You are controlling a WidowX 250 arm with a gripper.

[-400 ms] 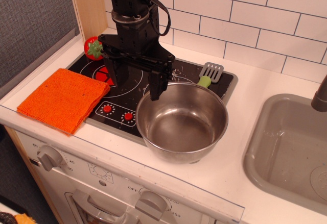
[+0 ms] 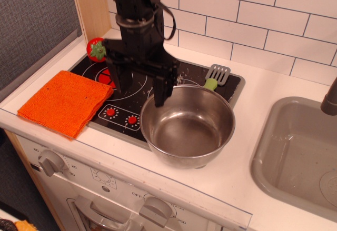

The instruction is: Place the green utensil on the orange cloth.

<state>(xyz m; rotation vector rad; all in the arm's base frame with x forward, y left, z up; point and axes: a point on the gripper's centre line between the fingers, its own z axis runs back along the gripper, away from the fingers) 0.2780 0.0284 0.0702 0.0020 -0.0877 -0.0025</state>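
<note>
Green-handled toy spatula w/ grey slotted flat head [image 2: 215, 77] lies on the black stovetop [image 2: 231, 91] at its back right corner, head toward the white tiled wall, handle end tucked just behind the rim of the big shiny steel bowl [image 2: 187, 126]. Black robot hand [image 2: 139, 83] hangs over the stovetop's middle, left of the spatula and well apart from it, fingers spread wide w/ nothing between them. Bright orange square cloth, coarse weave [image 2: 65, 102], sits at the table's front left, partly overlapping the stovetop edge; nothing on it yet. Red tomato toy w/ green top [image 2: 96, 50] is in the back left corner, not part of the job. Handling, as a guess: spatula looks like light, stiff plastic, prob. a bit slick, not fragile. Best hold is likely across the neck where grey head meets green handle, since the handle is mostly hidden behind the bowl rim and little room shows for fingers there. Bowl is the main thing to avoid bumping on approach.
</note>
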